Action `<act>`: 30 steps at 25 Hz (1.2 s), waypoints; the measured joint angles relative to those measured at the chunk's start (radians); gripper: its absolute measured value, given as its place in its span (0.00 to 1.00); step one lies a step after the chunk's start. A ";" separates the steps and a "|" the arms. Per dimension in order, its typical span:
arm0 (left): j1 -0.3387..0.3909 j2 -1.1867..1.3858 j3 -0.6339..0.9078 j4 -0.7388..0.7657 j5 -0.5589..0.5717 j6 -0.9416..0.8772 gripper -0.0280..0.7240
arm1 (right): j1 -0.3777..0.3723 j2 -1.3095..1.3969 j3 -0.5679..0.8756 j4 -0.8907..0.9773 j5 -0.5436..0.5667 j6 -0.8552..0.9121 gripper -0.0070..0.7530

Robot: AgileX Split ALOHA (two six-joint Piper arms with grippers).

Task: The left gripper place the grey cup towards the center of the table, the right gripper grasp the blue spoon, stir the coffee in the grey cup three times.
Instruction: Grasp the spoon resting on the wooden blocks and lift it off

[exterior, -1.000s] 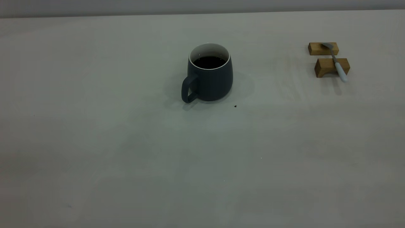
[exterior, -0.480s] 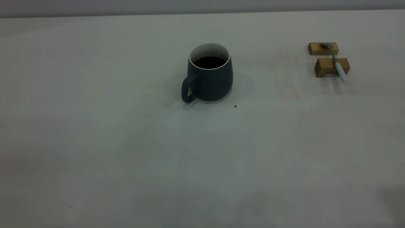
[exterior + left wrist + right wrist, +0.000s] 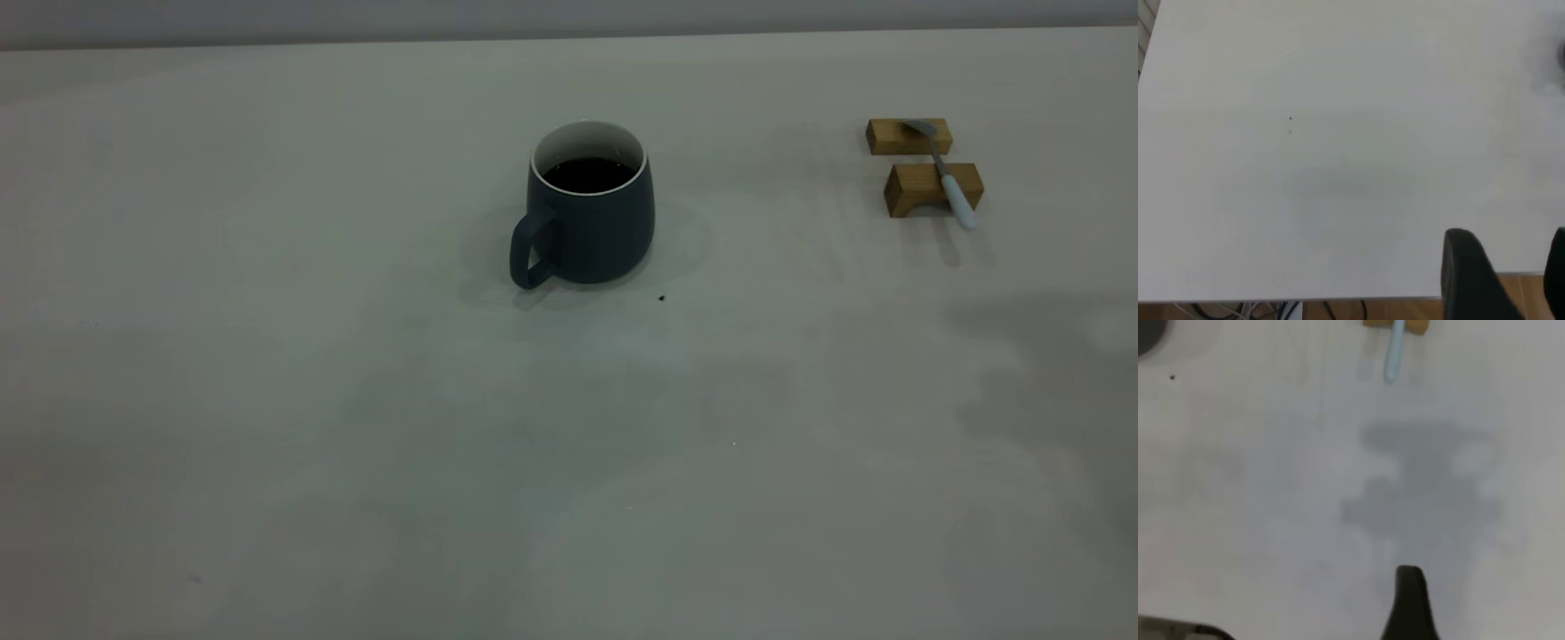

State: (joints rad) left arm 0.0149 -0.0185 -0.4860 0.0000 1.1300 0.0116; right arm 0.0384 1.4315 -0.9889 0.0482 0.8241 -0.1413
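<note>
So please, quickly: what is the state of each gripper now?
Left gripper: open, holding nothing, above the table edge.
Right gripper: cannot be told whether open or closed; nothing visibly held, blue spoon lies ahead.

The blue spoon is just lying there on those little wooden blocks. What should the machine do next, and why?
Probably bring the right gripper forward over the table toward the blue spoon. The grey cup already stands near the centre holding coffee, while the spoon rests untouched across two wooden blocks.
</note>
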 joint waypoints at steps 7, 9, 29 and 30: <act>0.000 0.000 0.000 0.000 0.000 0.000 0.51 | 0.009 0.243 -0.007 0.026 -0.137 -0.002 0.94; 0.000 0.000 0.000 0.000 0.000 0.000 0.51 | 0.016 0.310 -0.010 0.027 -0.172 -0.002 0.94; 0.000 0.000 0.000 0.000 0.000 0.000 0.51 | 0.022 0.833 -0.361 0.019 -0.188 -0.054 0.94; 0.000 0.000 0.000 0.000 0.000 0.000 0.51 | 0.022 0.848 -0.381 0.017 -0.183 -0.054 0.93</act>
State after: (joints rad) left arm 0.0149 -0.0185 -0.4860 0.0000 1.1300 0.0116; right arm 0.0607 2.2791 -1.3699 0.0653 0.6410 -0.1953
